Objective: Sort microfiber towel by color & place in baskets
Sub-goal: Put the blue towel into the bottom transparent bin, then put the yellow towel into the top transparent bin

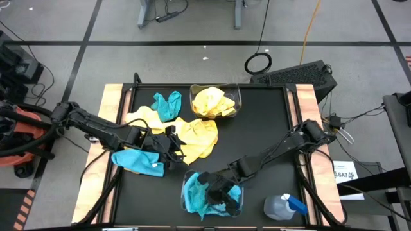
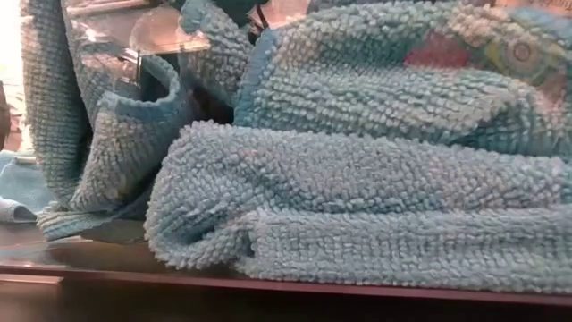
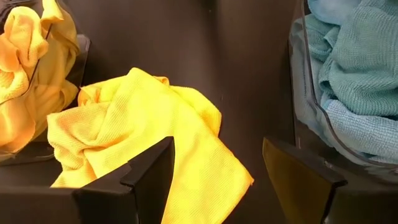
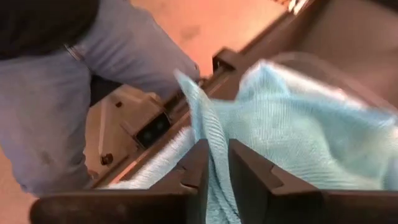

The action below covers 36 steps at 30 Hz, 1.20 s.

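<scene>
- Left arm reaching in from the table's left edge across the black mat point(image 1: 263, 128), left gripper point(image 1: 168, 142) low at mid-table over the near edge of a loose yellow towel point(image 1: 196, 136)
- Left gripper fingers point(image 3: 152, 171) standing wide apart, nothing between them; yellow towel spread just ahead of and partly under them in the left wrist view
- Loose turquoise towel point(image 1: 138, 160) lying beside the left arm near the mat's front-left, touching the yellow cloth behind it
- Second loose turquoise towel point(image 1: 167, 104) farther back, between the left rail and the back basket point(image 1: 237, 99)
- Back basket near the mat's rear edge, filled with yellow towels point(image 1: 215, 102), its front rim just beside the loose yellow towel
- Front basket point(image 1: 239, 192) at the mat's front edge, centre, stuffed with turquoise towels point(image 1: 192, 196)
- Right arm crossing diagonally from the right rail, right gripper point(image 1: 221, 192) down in the front basket
- Right gripper fingers point(image 4: 199, 168) nearly together, pinching a fold of turquoise towel point(image 4: 298, 143)
- Open black mat between the two baskets and toward the right rail, widest clear stretch
- Spray bottle point(image 1: 282, 206) at the front-right corner, apart from the front basket
- A person's trouser leg point(image 4: 56, 118) beyond the table's front edge in the right wrist view
</scene>
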Tool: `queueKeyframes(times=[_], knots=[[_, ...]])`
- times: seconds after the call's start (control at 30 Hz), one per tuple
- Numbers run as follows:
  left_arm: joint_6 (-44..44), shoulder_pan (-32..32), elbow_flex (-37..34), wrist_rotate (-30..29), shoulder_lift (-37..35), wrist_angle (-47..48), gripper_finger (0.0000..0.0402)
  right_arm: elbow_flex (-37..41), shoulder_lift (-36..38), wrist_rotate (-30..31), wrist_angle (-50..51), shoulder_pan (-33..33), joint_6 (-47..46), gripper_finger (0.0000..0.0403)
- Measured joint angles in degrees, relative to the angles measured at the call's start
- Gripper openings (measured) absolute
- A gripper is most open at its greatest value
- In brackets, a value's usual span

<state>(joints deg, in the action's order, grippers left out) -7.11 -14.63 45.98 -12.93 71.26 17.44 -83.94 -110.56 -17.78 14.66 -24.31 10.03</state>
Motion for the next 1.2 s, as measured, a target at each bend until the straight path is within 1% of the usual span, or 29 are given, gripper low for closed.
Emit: queueKeyframes(times=[0.17,0.3,0.37,0.5,0.6,0.73,0.83,1.0,1.1,1.2], knots=[[0.0,0.0,0.0,0.0,0.0,0.4,0.0251,0.0,4.6,0.1,0.7,-0.6,0.1,0.0085],[0.5,0.0,0.0,-0.5,0.0,3.2,0.0251,0.0,7.4,0.3,1.1,-0.8,0.1,0.0113],[0.4,0.0,0.0,-3.1,0.0,5.8,0.0251,0.0,8.6,1.6,1.9,-0.9,0.1,0.0126],[-0.5,0.9,0.0,-10.5,0.0,13.7,0.0251,-0.1,10.9,4.6,5.3,-1.1,0.2,0.015],[-3.6,3.2,0.0,-15.3,0.0,21.3,0.0251,-0.1,12.0,6.3,8.5,-1.1,-0.6,0.0162],[-9.1,7.6,0.0,-18.7,0.0,30.7,0.0251,-0.1,12.9,7.8,12.3,-1.1,-2.0,0.0169],[-13.3,11.3,0.0,-19.2,0.0,36.5,0.0251,-0.1,13.0,7.8,15.0,-1.1,-3.0,0.0168],[-17.9,17.3,-0.7,-19.2,0.0,42.8,0.0251,-0.1,13.0,7.8,18.4,-1.6,-3.8,0.0167],[-18.5,20.5,-1.3,-18.6,-0.1,43.5,0.0251,-0.1,13.0,7.7,19.5,-2.2,-4.7,0.0167],[-17.7,23.5,-1.3,-16.7,-0.1,43.6,0.0251,-0.1,13.0,7.8,21.4,-2.8,-5.3,0.0167]])
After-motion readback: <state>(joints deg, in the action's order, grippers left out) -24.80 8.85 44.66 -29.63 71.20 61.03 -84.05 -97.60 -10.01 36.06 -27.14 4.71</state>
